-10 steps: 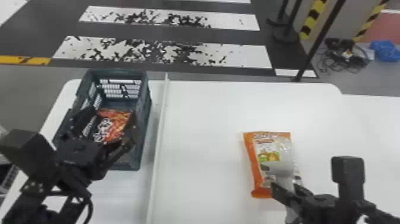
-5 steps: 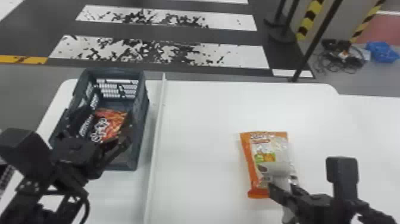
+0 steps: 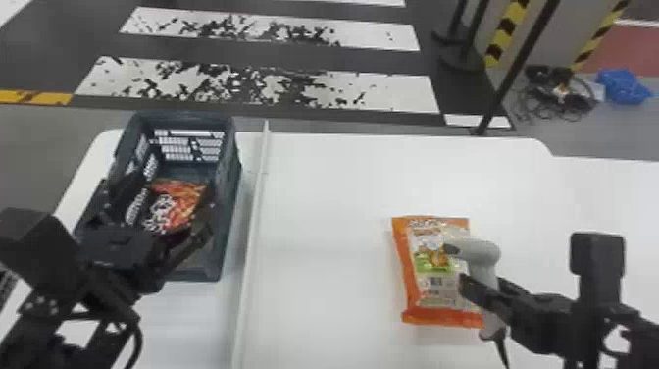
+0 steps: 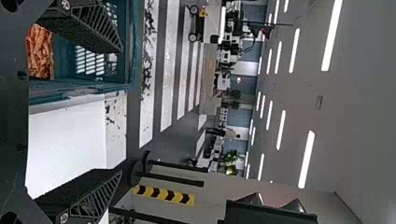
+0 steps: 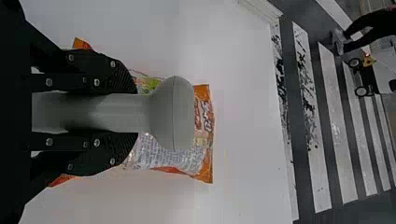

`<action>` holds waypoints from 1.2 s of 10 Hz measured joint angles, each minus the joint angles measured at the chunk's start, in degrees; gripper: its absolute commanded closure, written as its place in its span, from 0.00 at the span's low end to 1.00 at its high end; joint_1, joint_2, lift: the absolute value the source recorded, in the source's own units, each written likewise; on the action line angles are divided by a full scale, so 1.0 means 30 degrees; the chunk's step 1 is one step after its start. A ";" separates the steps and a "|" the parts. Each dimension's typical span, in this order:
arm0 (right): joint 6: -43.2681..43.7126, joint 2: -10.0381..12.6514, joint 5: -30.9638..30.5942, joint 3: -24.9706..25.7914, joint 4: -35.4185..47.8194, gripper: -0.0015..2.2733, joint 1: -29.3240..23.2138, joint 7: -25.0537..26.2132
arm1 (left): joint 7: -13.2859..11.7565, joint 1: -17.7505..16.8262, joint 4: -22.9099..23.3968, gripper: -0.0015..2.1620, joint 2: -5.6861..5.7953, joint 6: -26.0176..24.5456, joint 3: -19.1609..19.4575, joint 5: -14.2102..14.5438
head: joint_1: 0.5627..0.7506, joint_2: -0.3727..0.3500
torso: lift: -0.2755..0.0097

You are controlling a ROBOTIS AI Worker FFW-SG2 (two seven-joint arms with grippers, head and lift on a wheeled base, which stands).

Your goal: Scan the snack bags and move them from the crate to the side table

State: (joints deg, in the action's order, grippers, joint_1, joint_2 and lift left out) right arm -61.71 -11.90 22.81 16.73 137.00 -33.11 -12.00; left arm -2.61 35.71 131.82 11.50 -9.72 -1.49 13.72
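At crate (image 3: 226,206), L pincer (image 3: 161,208) spread, R pincer (image 3: 483,289) clamped on gray scanner (image 3: 478,252), w/ orange snack bag (image 3: 414,289) below

High downward head view, close right wrist view, bag (image 3: 434,289) shared
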 measured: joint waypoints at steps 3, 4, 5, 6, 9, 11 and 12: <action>0.0081 -0.1356 0.1368 0.2843 -0.3966 0.99 0.2661 -0.2204 | -0.0008 0.0064 0.0008 0.04 0.0076 -0.0292 -0.0174 -0.0222 | 0.70 0.21 | 0.66; 0.0541 -0.2033 0.1482 0.3346 -0.5721 0.99 0.3556 -0.2498 | -0.0008 0.0160 -0.0034 0.04 0.0105 -0.0309 -0.0172 -0.0249 | 0.70 0.15 | 0.66; 0.0955 -0.2701 0.1460 0.3628 -0.7389 0.99 0.4364 -0.3070 | -0.0009 0.0207 -0.0048 0.04 0.0129 -0.0315 -0.0138 -0.0251 | 0.70 0.11 | 0.66; 0.1365 -0.3300 0.1294 0.3805 -0.9054 0.99 0.5151 -0.3758 | -0.0055 0.0205 -0.0063 0.04 0.0153 -0.0440 -0.0120 -0.0246 | 0.70 0.09 | 0.66; 0.2774 -0.4462 0.0480 0.3651 -1.2445 0.99 0.5945 -0.4657 | -0.0244 -0.0134 -0.0545 0.04 0.0241 -0.1030 -0.0149 -0.0052 | 0.70 0.03 | 0.66; 0.3987 -0.4857 -0.0349 0.2653 -1.4753 0.99 0.6588 -0.5398 | -0.0241 -0.0266 -0.0600 0.04 0.0291 -0.1071 -0.0096 0.0059 | 0.70 0.03 | 0.66; 0.4501 -0.4936 -0.0621 0.2258 -1.5425 0.99 0.6765 -0.5502 | -0.0241 -0.0389 -0.0678 0.04 0.0295 -0.1082 -0.0099 0.0082 | 0.70 0.03 | 0.66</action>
State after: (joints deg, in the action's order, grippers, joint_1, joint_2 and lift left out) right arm -48.21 -26.71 20.95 23.51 90.73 -12.82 -28.51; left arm -3.34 34.54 129.78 12.39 -12.97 -1.79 13.96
